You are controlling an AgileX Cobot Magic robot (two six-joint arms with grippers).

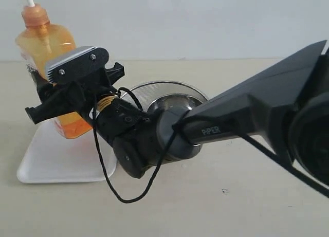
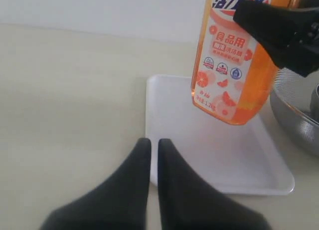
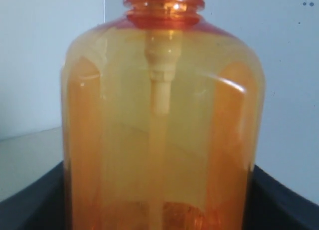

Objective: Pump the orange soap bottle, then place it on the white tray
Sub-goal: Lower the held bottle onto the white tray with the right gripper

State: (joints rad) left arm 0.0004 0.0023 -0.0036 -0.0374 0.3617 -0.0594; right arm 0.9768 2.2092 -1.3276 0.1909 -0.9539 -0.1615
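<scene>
Tall, rectangular and made of clear plastic, the orange soap bottle (image 1: 45,44) with its white label and red print hangs tilted over the white tray (image 1: 56,167), a flat rectangular tray with rounded corners and a low rim. Its base is clearly above the tray floor. The right gripper (image 1: 61,101) clamps the bottle's body between its 2 black jaws, about mid-height. Only the white stem shows at the top edge of the exterior view; the pump head is out of frame.

The left gripper (image 2: 153,145) hovers with its fingers pressed together and holding nothing, over the bare table well short of the tray. A round steel mesh strainer bowl (image 1: 169,90) sits touching or just beside the tray's far side.

Judged from here, the main risk is the tilt: released at this angle, the bottle would likely land on 1 bottom edge and topple, possibly against the strainer. The smooth plastic could also slip in the grip while lowering.
</scene>
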